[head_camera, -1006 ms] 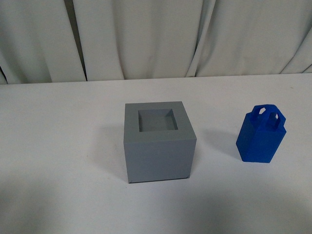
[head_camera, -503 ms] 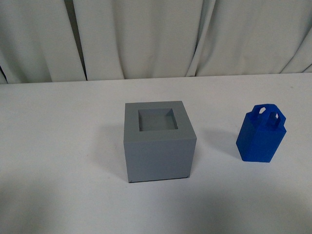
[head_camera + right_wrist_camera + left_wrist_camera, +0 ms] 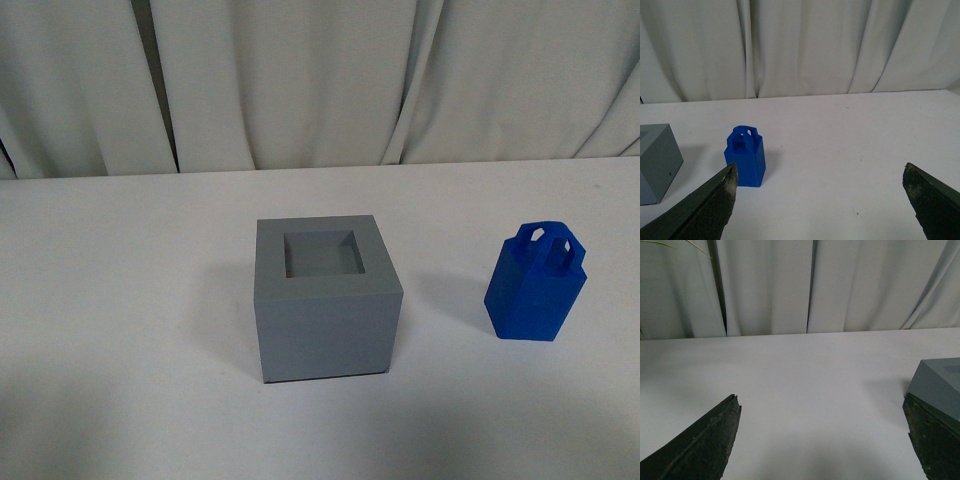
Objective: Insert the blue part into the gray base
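Note:
The gray base (image 3: 325,297) stands on the white table near the middle, its square recess facing up and empty. The blue part (image 3: 535,282) stands upright to its right, apart from it, loop handle on top. Neither arm shows in the front view. In the left wrist view my left gripper (image 3: 822,407) is open and empty above bare table, with a corner of the gray base (image 3: 937,384) beside one finger. In the right wrist view my right gripper (image 3: 820,172) is open and empty; the blue part (image 3: 745,156) stands beyond one finger, with the gray base (image 3: 657,161) at the left edge.
A white curtain (image 3: 320,80) hangs along the table's far edge. The white table (image 3: 120,300) is the only surface under the two objects.
The front view has shifted slightly, so both objects sit a little lower in the picture. Neither object has moved on the table.

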You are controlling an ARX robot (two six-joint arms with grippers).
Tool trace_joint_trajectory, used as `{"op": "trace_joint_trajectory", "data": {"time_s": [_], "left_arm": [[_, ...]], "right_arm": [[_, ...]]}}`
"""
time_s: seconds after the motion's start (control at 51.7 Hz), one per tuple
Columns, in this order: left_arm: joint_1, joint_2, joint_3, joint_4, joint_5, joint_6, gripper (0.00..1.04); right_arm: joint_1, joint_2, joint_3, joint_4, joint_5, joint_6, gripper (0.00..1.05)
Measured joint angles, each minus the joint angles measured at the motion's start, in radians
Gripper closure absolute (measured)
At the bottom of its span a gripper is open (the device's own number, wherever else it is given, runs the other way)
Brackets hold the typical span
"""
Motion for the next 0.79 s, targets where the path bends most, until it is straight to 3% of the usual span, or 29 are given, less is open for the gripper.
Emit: {"op": "trace_joint_trajectory", "data": {"time_s": [0.039, 0.058, 0.077, 0.116, 0.232, 0.465, 0.658, 0.794], "left_arm": [[0.0, 0.0, 0.0, 0.0, -0.002, 0.0, 0.06], [0.0, 0.0, 0.0, 0.0, -0.002, 0.0, 0.06], [0.0, 0.0, 0.0, 0.0, 0.0, 0.0, 0.06], [0.0, 0.0, 0.0, 0.0, 0.003, 0.0, 0.06], [0.0, 0.0, 0.0, 0.0, 0.0, 0.0, 0.06], [0.0, 0.0, 0.0, 0.0, 0.0, 0.0, 0.06], [0.0, 0.0, 0.0, 0.0, 0.0, 0.0, 0.06], [0.0, 0.0, 0.0, 0.0, 0.0, 0.0, 0.06]], "right_arm": [[-0.037, 0.027, 0.018, -0.042, -0.126, -0.019, 0.07], [-0.101, 0.092, 0.045, -0.094, -0.303, -0.042, 0.07], [-0.112, 0.104, 0.048, -0.098, -0.332, -0.045, 0.07], [-0.171, 0.182, 0.064, -0.101, -0.514, -0.059, 0.07], [-0.202, 0.313, 0.072, -0.023, -0.762, -0.069, 0.07], [-0.069, 0.637, 0.261, 0.122, -0.683, -0.151, 0.07], [0.0, 0.893, 0.467, 0.075, -0.664, -0.294, 0.07], [0.024, 1.076, 0.671, -0.05, -0.649, -0.488, 0.07]]}}
